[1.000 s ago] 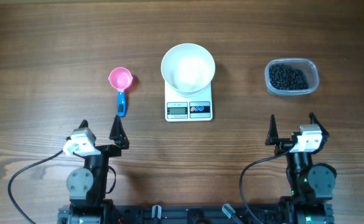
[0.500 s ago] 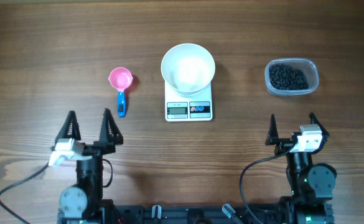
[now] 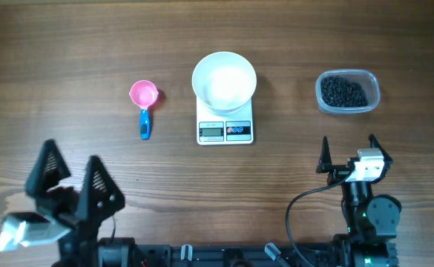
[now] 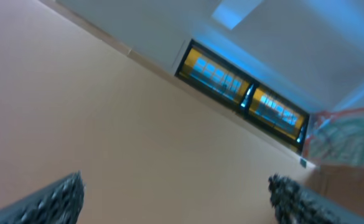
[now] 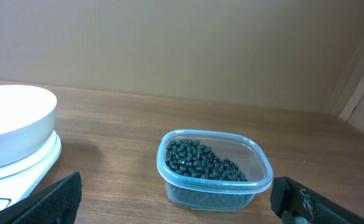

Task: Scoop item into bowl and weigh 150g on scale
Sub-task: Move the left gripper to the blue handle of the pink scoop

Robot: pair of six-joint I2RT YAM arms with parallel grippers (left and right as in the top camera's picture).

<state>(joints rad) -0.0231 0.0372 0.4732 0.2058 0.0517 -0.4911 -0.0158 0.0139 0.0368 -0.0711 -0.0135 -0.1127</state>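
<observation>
The white bowl [image 3: 224,80] stands empty on the white scale [image 3: 225,130] at the table's middle. The item, a dark heap of small black beans [image 3: 343,93], fills a clear plastic tub [image 3: 374,87] at the right. My right gripper [image 3: 348,144] sits low, near the front edge, open and empty. Its wrist view looks across at the beans [image 5: 200,162], with the bowl [image 5: 14,118] and scale [image 5: 42,163] at the left. My left gripper [image 3: 72,176] is raised at the front left, open and empty. Its blurred wrist view shows only a wall, ceiling and window between the fingers [image 4: 60,198].
A pink scoop [image 3: 144,95] with a blue handle lies left of the scale, handle toward the front. Bare wooden table [image 3: 68,44] surrounds everything. In the right wrist view the tub [image 5: 256,182] stands in front of a plain wall.
My left arm has lifted and swung back toward the front left, tilting its camera up off the table. Its jaws stayed open. The right arm has not moved.
</observation>
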